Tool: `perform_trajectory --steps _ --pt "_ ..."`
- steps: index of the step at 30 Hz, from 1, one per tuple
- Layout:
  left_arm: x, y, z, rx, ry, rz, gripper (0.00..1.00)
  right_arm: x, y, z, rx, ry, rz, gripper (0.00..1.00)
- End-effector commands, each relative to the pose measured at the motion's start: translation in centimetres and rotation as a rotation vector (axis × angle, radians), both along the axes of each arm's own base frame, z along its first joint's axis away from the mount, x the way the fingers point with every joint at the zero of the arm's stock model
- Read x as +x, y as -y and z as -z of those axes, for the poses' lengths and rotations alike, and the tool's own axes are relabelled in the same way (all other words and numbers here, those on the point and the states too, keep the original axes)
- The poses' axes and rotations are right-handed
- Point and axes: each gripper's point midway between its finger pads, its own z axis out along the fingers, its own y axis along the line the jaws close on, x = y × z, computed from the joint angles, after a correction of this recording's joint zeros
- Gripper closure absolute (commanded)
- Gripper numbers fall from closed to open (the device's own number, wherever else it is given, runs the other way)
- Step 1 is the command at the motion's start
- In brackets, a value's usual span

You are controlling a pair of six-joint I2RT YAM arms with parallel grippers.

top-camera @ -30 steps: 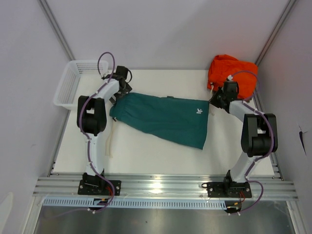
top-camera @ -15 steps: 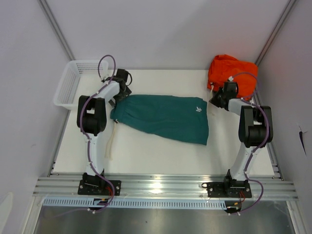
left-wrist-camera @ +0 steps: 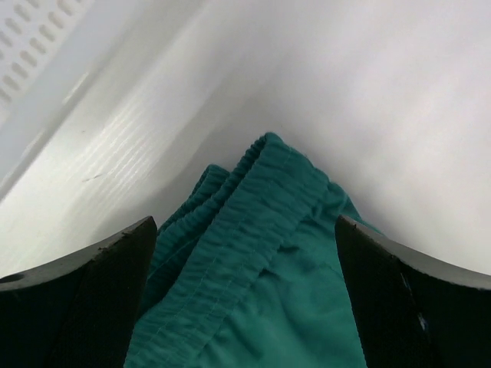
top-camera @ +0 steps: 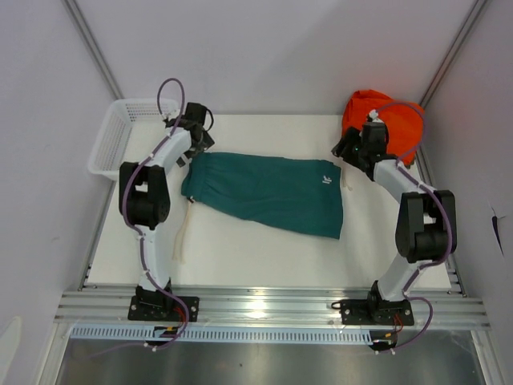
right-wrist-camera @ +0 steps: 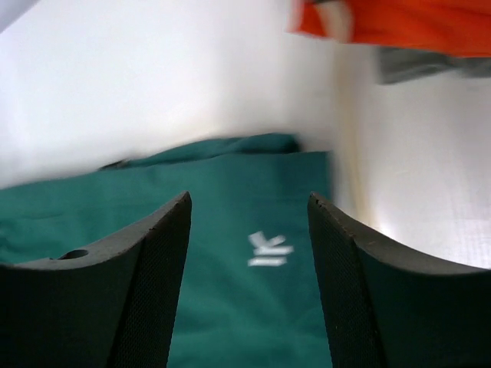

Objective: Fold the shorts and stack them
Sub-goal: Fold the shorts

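The teal-green shorts [top-camera: 264,192] lie flat across the middle of the white table, waistband at the left and a small white logo at the right. My left gripper [top-camera: 195,138] hovers open just past the waistband corner. In the left wrist view the gathered waistband [left-wrist-camera: 253,230] lies below the wide-apart fingers [left-wrist-camera: 100,299], with nothing between them. My right gripper [top-camera: 346,149] is open above the far right corner of the shorts. The right wrist view shows the fabric and logo [right-wrist-camera: 268,250] beneath the spread gripper [right-wrist-camera: 249,201], untouched. A cream drawstring [top-camera: 183,233] trails off the left end.
A bright orange garment [top-camera: 383,119] is heaped at the far right corner, just behind the right gripper, and appears at the top of the right wrist view [right-wrist-camera: 399,23]. A white plastic basket [top-camera: 120,136] stands on the table's far left corner.
The right gripper has opened, let go of the shorts' right end and drawn back toward the far edge. The shorts settled flat. The left gripper shifted slightly away from the waistband.
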Motion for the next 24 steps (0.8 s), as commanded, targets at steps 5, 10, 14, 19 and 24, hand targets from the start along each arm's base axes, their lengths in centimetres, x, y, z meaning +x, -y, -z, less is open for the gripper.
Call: perform_trajectory --steps 5,10,14,19,24 --pt "-2.2 0.8 -5.5 -0.013 0.085 0.188 0.01 -2.1 -10.6 -5.3 0.017 0.136 -0.247 0.38" --pt "-5.4 0.3 -5.4 -0.028 0.101 0.21 0.01 -3.1 -17.8 -5.7 0.064 0.136 -0.404 0.43" --pt "-8.1 0.5 -3.9 -0.062 0.138 0.242 0.01 -4.3 -22.4 -4.4 0.096 0.133 -0.487 0.49" --pt "-10.8 0.5 -3.7 -0.081 0.204 0.27 0.01 -6.3 -28.2 -2.0 0.098 0.093 -0.596 0.55" --pt "-12.5 0.4 -4.3 -0.102 0.234 0.273 0.01 -7.1 -33.0 -1.4 0.101 0.088 -0.688 0.63"
